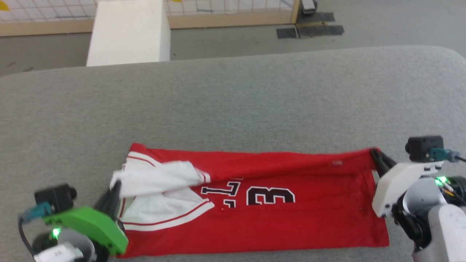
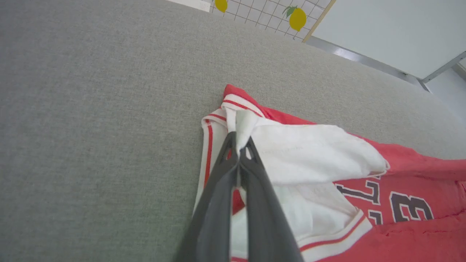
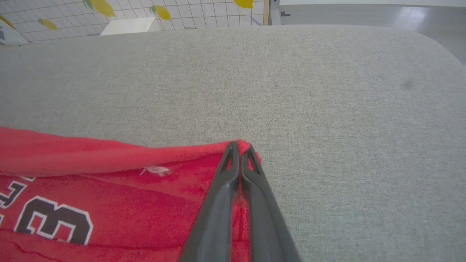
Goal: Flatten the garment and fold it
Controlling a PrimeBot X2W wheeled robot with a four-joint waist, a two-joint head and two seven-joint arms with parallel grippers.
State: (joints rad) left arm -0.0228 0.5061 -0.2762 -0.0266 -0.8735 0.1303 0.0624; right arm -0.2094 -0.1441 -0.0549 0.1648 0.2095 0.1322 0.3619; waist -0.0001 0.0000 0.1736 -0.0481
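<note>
Holds the garment (image 1: 276,225) at both ends across the lower part of the head view, stretched left to right on the grey cloth-covered bench (image 1: 233,102). Clenches the left pincer (image 1: 115,186) at the lower left on a bunched fold of white sleeve, dark fingers pressed together with cloth between them. Clenches the right pincer (image 1: 375,154) at the right edge on the far red corner of the hem. Draws the far long edge up into a ridge running between the two pincers. Lies flat on the near side, red body with black white-outlined characters sideways near the centre, white-and-red striped trim just beside the left pincer.

In the left wrist view, shows the left pincer (image 2: 238,142) at centre, tips closed tight around a tuft of white fabric, with the garment (image 2: 418,236) trailing to the lower right and bare bench (image 2: 91,127) at the left. In the right wrist view, shows the right pincer (image 3: 239,145) at centre nipping the red corner, with the garment (image 3: 109,203) at the lower left and bare bench (image 3: 327,91) across the top and right.

Beyond the bench, along the top of the head view: a white block (image 1: 129,31) at upper left, grey floor (image 1: 236,40) in the middle, dark mats (image 1: 309,29) at upper right. At the top of the left wrist view: a white tiled wall (image 2: 262,12) with yellow lemon decals (image 2: 297,18).
</note>
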